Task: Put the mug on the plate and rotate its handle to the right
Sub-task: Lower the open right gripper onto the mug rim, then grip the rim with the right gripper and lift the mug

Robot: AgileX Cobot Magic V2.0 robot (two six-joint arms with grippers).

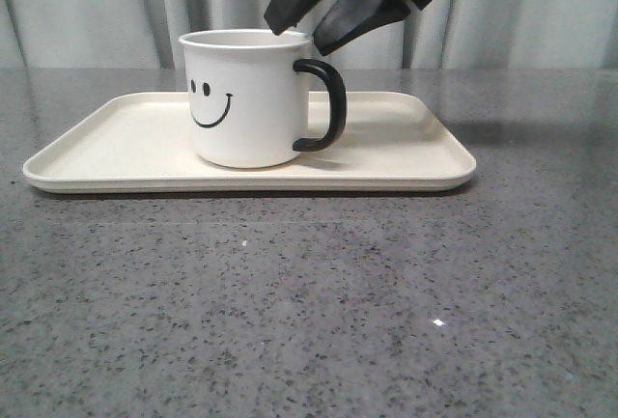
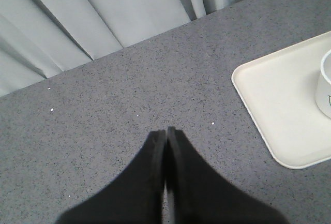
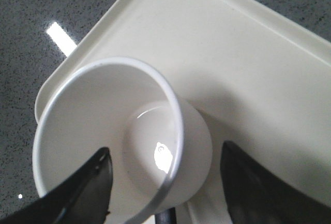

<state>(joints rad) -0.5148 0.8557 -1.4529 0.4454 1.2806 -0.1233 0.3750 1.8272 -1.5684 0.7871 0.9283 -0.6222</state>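
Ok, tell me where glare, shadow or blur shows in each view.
Front view: small glints on the table, the mug throws a soft shadow on the plate. Left wrist view: the left gripper is dark and soft. Right wrist view: a highlight inside the mug, right gripper fingers blurred.

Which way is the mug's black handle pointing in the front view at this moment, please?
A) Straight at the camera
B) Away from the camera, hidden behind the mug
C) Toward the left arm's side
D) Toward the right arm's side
D: in the front view the handle sticks out from the mug toward the right arm's side, with the smiley face turned to the camera.
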